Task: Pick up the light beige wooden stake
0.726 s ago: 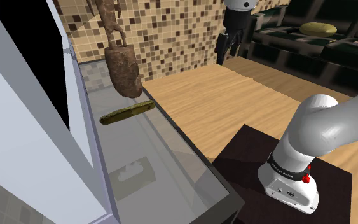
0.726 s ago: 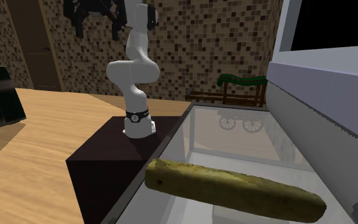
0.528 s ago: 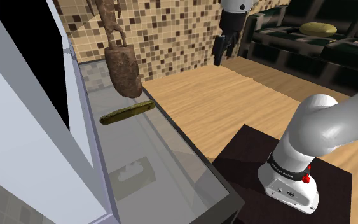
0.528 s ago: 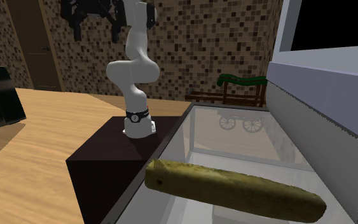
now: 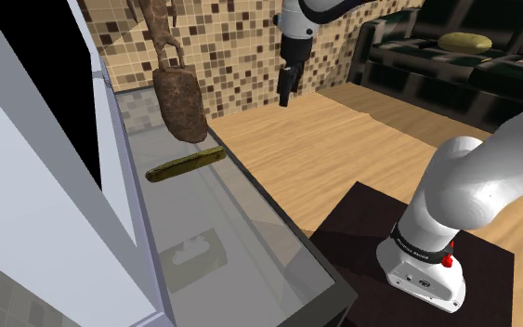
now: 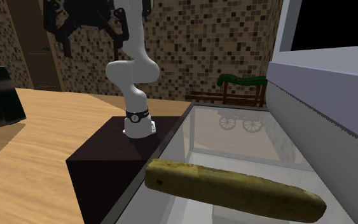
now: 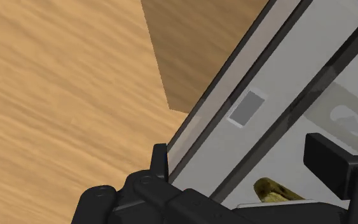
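The stake is an olive-brown mottled rod lying flat on the glass tabletop. It fills the foreground of the second exterior view, and one end of the stake shows in the wrist view between the fingers. My black gripper hangs high over the wooden floor, off the table's edge, to the shoulder view's right of the stake and well apart from it. The gripper is open with nothing in it. In the wrist view the gripper looks down on the table's edge.
A tall brown sculpture stands on the table just behind the stake. A white frame with a black area borders the table's far side. A dark sofa stands at the back. A small cart sits beyond the table's end.
The arm has swung toward the shoulder view's left, carrying the open gripper lower and closer to the table's edge. The stake has not moved.
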### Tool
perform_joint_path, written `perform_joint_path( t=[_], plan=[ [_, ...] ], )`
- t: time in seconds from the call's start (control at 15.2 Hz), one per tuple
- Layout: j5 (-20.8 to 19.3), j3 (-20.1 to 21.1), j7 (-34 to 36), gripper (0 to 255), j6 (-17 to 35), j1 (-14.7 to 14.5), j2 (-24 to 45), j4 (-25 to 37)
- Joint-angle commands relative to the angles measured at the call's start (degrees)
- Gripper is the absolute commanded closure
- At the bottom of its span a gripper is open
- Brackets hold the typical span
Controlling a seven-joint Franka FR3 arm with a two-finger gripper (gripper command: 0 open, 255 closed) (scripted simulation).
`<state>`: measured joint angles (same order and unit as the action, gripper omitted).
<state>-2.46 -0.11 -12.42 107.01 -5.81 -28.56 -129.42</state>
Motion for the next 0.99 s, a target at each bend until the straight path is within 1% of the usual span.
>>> perform_joint_path(
  t=[0.0,0.46,0.92],
  plan=[
    [0.2,-0.3,-3.4,0,2.4,-1.1,3.9,1.6],
    [1.6,0.0,-14.0,0,8.4,-4.8,17.5,9.0],
    [2.8,2.1,-23.9,0,11.8,-7.7,30.2,17.9]
  ],
)
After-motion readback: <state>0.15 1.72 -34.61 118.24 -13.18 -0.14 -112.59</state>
